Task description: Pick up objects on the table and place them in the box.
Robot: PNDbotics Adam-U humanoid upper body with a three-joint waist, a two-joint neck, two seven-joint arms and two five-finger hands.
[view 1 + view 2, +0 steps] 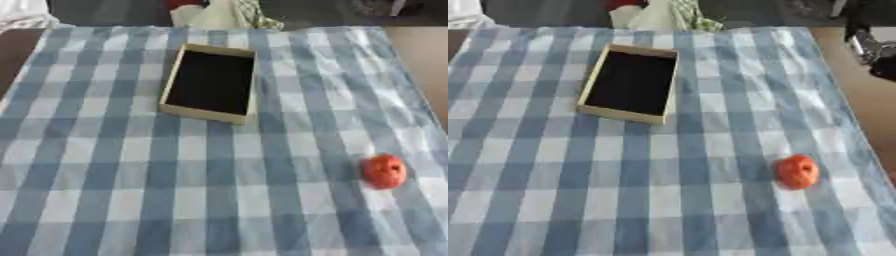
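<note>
Only part of my right hand shows, so I cannot tell how my fingers are set. Nearest me, close to the counter's right edge, a small round red-orange object (384, 171) lies on the blue-and-white checked cloth (131, 190). Well beyond it, toward the far edge, the shallow tan box (209, 83) sits open, dark inside.

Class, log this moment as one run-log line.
hands: right partly in view, left out of view | red fruit: on checked cloth, robot's right, untouched | box: open, dark inside, far centre | placed: nothing yet
</note>
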